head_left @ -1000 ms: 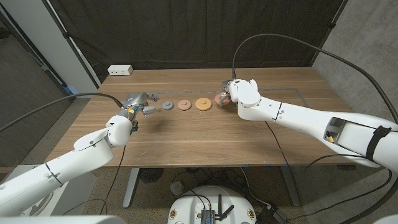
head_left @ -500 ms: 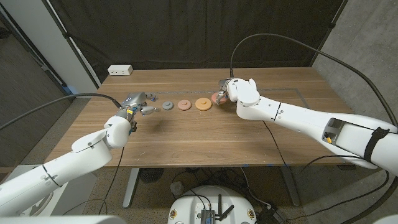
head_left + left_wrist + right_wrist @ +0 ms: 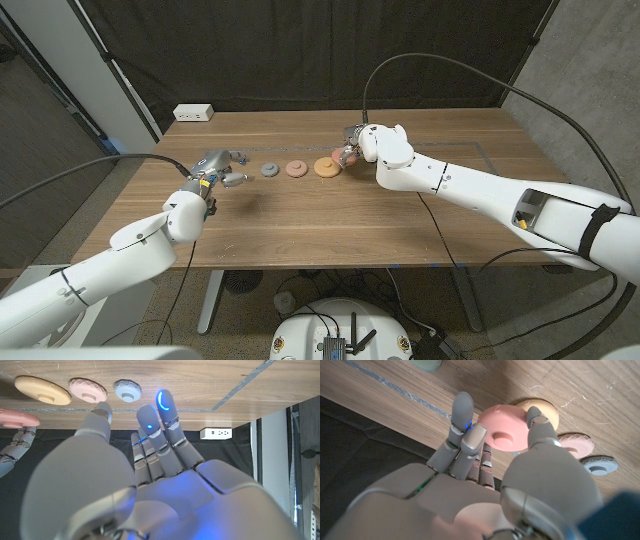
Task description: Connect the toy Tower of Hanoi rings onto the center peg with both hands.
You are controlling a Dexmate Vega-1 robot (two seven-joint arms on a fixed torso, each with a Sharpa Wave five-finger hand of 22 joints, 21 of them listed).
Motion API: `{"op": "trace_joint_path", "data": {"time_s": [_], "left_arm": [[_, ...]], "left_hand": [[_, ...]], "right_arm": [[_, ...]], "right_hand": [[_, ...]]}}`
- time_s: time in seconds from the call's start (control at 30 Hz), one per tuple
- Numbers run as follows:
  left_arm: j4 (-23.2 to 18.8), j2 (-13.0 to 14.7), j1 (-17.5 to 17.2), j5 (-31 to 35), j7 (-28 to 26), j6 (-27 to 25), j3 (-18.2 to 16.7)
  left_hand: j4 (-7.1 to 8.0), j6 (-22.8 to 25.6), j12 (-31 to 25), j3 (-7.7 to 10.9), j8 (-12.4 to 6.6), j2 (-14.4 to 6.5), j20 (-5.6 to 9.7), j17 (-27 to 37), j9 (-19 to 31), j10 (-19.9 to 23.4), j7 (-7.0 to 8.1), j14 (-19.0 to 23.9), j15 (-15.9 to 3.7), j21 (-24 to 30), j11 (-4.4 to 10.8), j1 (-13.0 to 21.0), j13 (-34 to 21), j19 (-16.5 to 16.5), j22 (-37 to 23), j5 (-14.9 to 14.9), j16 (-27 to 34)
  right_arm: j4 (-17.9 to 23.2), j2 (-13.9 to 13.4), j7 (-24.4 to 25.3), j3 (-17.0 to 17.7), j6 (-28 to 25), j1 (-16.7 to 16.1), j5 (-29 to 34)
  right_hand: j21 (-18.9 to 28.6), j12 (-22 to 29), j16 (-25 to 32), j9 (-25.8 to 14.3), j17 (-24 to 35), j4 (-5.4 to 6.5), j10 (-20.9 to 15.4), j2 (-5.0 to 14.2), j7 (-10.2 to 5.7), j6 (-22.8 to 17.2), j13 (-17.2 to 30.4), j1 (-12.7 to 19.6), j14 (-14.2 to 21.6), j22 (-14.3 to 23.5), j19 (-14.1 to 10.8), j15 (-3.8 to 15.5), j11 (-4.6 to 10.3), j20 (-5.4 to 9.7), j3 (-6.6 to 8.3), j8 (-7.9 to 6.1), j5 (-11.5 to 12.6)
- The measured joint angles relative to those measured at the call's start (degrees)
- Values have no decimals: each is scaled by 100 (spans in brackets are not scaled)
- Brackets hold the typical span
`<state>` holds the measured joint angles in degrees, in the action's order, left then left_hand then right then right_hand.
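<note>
Three rings lie in a row on the table: grey-blue, pink and orange. My right hand holds a salmon ring just right of the orange one. In the right wrist view the salmon ring sits pinched between thumb and fingers, partly over the orange ring. My left hand hovers left of the grey-blue ring, fingers stretched out and holding nothing. No peg can be made out.
A white power strip lies at the table's far left edge. A greenish object sits on the wood beyond my right hand. Grey tape lines cross the tabletop. A black curtain hangs behind the table.
My right hand has carried the salmon ring leftward, closer to the orange ring. The left hand has stayed almost where it was.
</note>
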<state>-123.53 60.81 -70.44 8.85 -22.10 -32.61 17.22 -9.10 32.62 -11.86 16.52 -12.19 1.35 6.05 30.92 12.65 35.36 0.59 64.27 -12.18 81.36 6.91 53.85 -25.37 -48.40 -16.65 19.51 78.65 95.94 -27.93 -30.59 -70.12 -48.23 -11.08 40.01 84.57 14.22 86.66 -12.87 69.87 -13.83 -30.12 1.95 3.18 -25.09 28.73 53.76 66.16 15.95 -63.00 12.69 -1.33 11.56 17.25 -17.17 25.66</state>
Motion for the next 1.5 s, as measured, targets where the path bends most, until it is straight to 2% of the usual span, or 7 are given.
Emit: {"op": "trace_joint_path", "data": {"time_s": [0.77, 1.0, 1.03, 1.5], "left_arm": [[-110, 27, -218, -9, -72, 30, -164], [-140, 37, -269, -9, -72, 30, -208], [-142, 38, -271, -7, -74, 31, -210], [-155, 37, -319, -2, -75, 38, -251]], "left_hand": [[0, 0, -1, 0, 0, 0, -41, -8, -1, 32, 0, 0, 0, 196, 32, 0, -28, 82, 147, 0, 24], [-8, 0, -1, 41, 0, 0, -41, -13, 0, 32, 0, 0, 0, 259, 32, 0, -28, 82, 172, 0, 23], [-8, 0, -1, 41, 0, 0, -41, -13, -1, 32, 0, 0, 0, 260, 32, 0, -28, 82, 176, 0, 24], [-8, 0, -1, 41, 0, 0, -49, -39, 0, 31, 0, 0, 0, 342, 32, 0, -28, 131, 229, 0, 23]], "right_arm": [[-139, 283, 81, 23, 117, -14, 20], [-139, 283, 128, 23, 131, -14, 16], [-238, 379, 132, -13, 131, -11, 16], [-542, 591, 243, -112, 135, 86, -21]], "right_hand": [[0, -9, 1, 0, 4, -47, -31, 0, 30, -30, 0, 0, 41, -26, -52, 0, -31, 11, 47, 32, 22], [0, -31, 1, 0, 4, -47, -31, 0, 30, -30, 0, 0, 40, -47, -51, 0, -31, 11, 47, 55, 22], [0, -32, 1, 0, 3, -56, -31, 0, 30, -30, 0, 0, 40, -53, -51, 0, -31, 11, 56, 56, 22], [0, -41, -43, 0, -9, -87, -32, 0, 30, -30, 0, 0, 40, -53, -51, 0, -32, 10, 87, 42, 63]]}}
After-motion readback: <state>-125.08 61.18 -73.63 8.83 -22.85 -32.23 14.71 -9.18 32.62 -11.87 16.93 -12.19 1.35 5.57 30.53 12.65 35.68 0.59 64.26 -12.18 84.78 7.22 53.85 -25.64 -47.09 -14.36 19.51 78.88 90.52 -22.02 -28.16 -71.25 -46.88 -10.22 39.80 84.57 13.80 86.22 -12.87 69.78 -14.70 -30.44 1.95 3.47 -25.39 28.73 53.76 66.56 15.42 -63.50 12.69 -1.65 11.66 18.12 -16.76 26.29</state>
